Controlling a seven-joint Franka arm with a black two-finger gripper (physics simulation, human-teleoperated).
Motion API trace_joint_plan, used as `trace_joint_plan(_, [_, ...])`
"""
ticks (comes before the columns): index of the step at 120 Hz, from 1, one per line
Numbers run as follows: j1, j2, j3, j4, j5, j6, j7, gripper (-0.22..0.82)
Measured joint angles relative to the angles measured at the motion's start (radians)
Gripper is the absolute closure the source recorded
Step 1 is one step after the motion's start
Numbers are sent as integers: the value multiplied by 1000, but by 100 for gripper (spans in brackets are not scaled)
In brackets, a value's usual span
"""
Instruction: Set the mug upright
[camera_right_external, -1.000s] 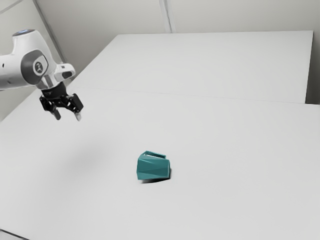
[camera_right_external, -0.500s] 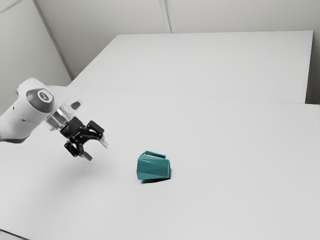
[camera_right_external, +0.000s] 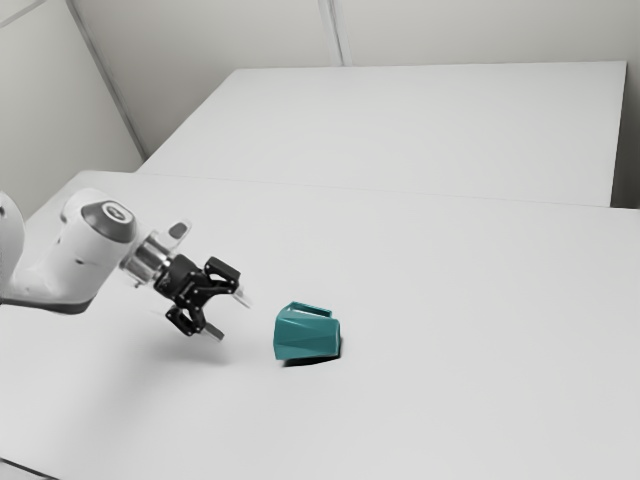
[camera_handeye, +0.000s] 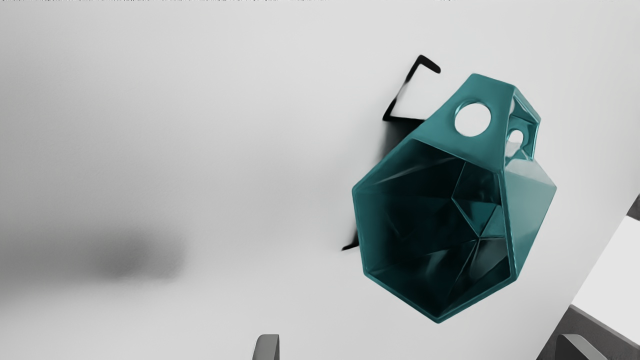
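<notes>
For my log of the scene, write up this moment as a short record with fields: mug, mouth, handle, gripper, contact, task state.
mug: teal, faceted, lying on its side on the table
mouth: open end facing the gripper
handle: attached, with a round hole through its near face
gripper: open, on the mug's side toward the exterior view's left
contact: none; a gap separates gripper and mug
task state: mug not upright

Mug (camera_right_external: 307, 340), lower ctr of ext. view: solid teal, v. dk teal inside. Arm (camera_right_external: 85, 262), L side: white w/ dk grey cap. Gripper (camera_right_external: 231, 317): blk w/ grey tips. Table (camera_right_external: 450, 350): plain lt grey.
</notes>
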Motion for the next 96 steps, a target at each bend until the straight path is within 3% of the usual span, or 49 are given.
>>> trace_joint_plan(96, [-165,80,0,2,-297,122,105,1])
